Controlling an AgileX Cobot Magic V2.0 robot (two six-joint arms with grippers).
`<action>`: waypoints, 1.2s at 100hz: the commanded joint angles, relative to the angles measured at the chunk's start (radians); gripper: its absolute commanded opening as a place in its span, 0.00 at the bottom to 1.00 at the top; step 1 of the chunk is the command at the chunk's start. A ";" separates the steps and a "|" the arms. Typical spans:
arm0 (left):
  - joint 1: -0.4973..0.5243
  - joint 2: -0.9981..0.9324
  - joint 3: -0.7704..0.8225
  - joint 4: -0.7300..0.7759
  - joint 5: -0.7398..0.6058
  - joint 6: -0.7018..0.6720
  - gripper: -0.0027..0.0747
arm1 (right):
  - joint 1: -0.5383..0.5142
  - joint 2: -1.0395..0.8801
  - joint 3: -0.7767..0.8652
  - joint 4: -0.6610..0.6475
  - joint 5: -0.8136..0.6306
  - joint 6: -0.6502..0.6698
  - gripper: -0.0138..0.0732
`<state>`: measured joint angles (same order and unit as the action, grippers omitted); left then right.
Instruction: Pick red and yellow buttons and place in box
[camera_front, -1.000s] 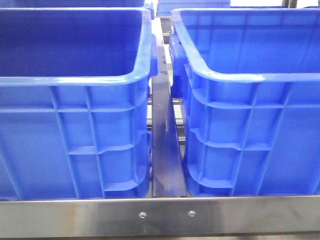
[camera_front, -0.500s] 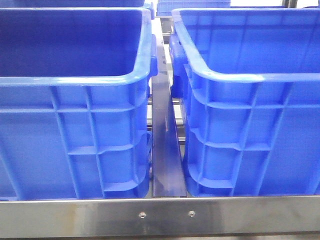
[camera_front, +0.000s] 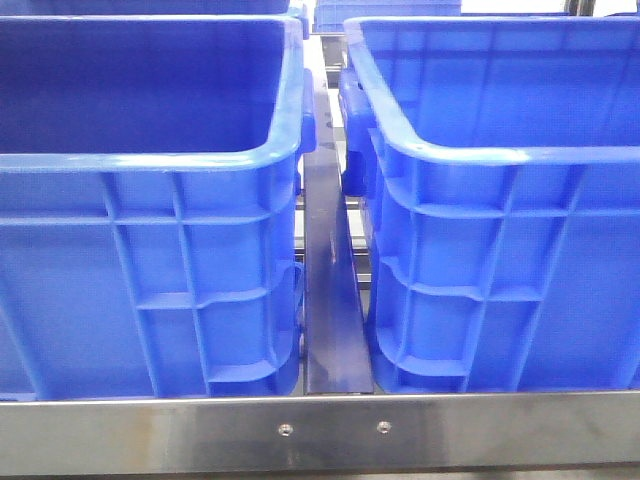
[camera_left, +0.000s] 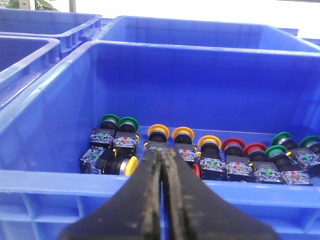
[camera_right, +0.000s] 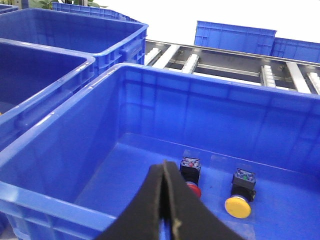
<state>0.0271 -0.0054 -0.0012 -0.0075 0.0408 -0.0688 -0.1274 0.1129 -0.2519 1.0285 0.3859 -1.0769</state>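
Observation:
In the left wrist view my left gripper (camera_left: 162, 151) is shut and empty, above the near rim of a blue crate (camera_left: 60, 180). On that crate's floor lies a row of push buttons: yellow ones (camera_left: 183, 134), red ones (camera_left: 232, 146) and green ones (camera_left: 110, 120). In the right wrist view my right gripper (camera_right: 164, 165) is shut and empty over the near side of another blue crate, the box (camera_right: 50, 200). One red button (camera_right: 193, 189) and one yellow button (camera_right: 237, 206) lie on its floor. Neither gripper shows in the front view.
The front view shows two large blue crates, the left (camera_front: 150, 160) and the right (camera_front: 480, 155), with a metal rail (camera_front: 330, 300) between them and a steel bar (camera_front: 320, 430) in front. More blue crates (camera_right: 75, 35) and a roller conveyor (camera_right: 225, 67) lie beyond.

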 joint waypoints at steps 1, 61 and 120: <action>0.001 -0.031 0.019 -0.006 -0.076 -0.011 0.01 | -0.004 0.014 -0.027 0.025 -0.035 -0.010 0.04; 0.001 -0.031 0.019 -0.006 -0.076 -0.011 0.01 | -0.004 0.014 -0.027 0.025 -0.035 -0.010 0.04; 0.001 -0.031 0.019 -0.006 -0.076 -0.011 0.01 | -0.001 0.014 -0.024 -0.246 -0.205 0.280 0.04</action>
<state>0.0271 -0.0054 -0.0012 -0.0075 0.0408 -0.0692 -0.1274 0.1129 -0.2519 0.9292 0.2650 -0.9603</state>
